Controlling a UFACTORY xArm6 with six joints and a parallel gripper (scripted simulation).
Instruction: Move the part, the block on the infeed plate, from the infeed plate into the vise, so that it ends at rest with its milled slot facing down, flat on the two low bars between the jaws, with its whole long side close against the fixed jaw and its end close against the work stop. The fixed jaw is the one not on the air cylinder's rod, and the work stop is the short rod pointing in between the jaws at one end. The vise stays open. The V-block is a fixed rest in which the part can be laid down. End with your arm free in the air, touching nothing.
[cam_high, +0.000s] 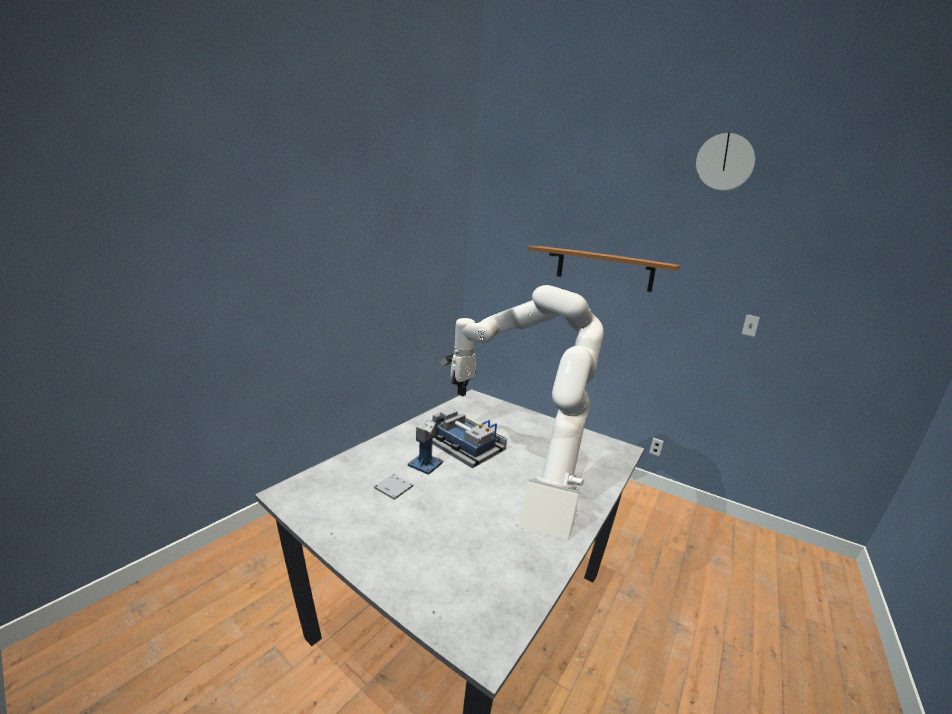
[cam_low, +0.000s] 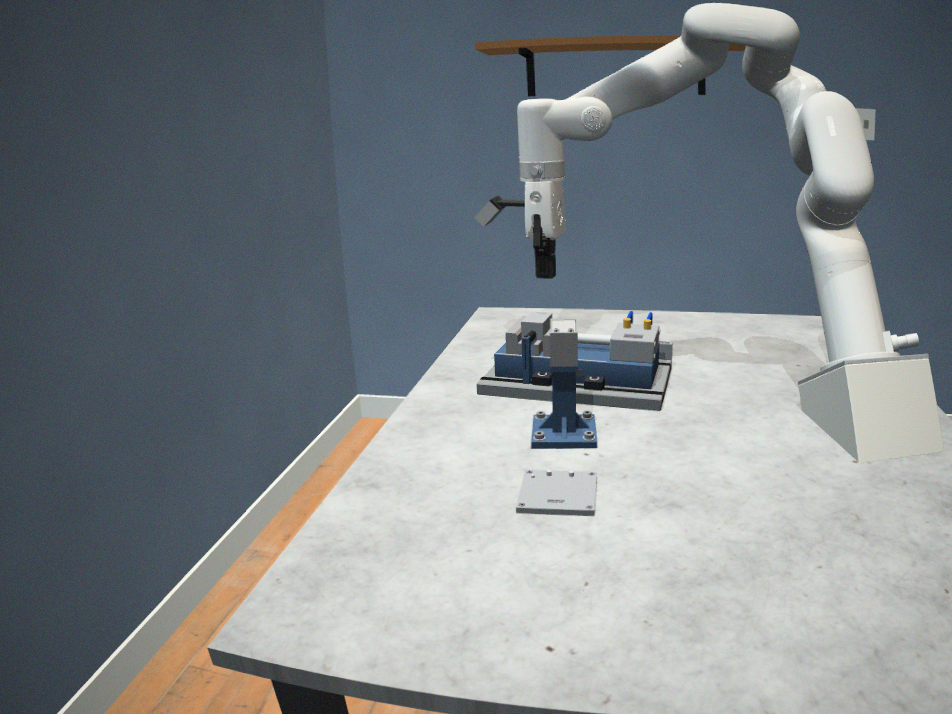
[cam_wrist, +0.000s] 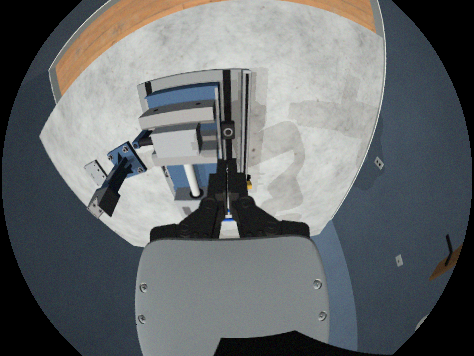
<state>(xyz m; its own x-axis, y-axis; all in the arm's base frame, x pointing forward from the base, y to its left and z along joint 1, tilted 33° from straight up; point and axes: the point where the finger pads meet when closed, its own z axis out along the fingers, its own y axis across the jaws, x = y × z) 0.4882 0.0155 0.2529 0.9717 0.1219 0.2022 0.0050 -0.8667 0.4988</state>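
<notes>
While the tool (cam_low: 544, 266) hangs in the air above the vise (cam_low: 572, 367), its two dark fingers are pressed together and nothing is between them. It points straight down and touches nothing. The white arm (cam_low: 834, 176) reaches over from its pedestal (cam_low: 872, 411) at the right side of the bench (cam_low: 615, 599).

The infeed plate (cam_low: 555, 491) lies flat on the bench, in front of the V-block (cam_low: 565, 347), which stands on a blue foot. Both are well apart from the tool.

What seems to be the part (cam_low: 538, 322), a pale grey block, sits inside the vise, between the jaws, at the end away from the air cylinder (cam_low: 635, 342). The V-block partly hides this place in the exterior view, and in the wrist view the greys run together. So it cannot be told if the part touches the fixed jaw or the work stop (cam_low: 529, 336), or which face is down.
</notes>
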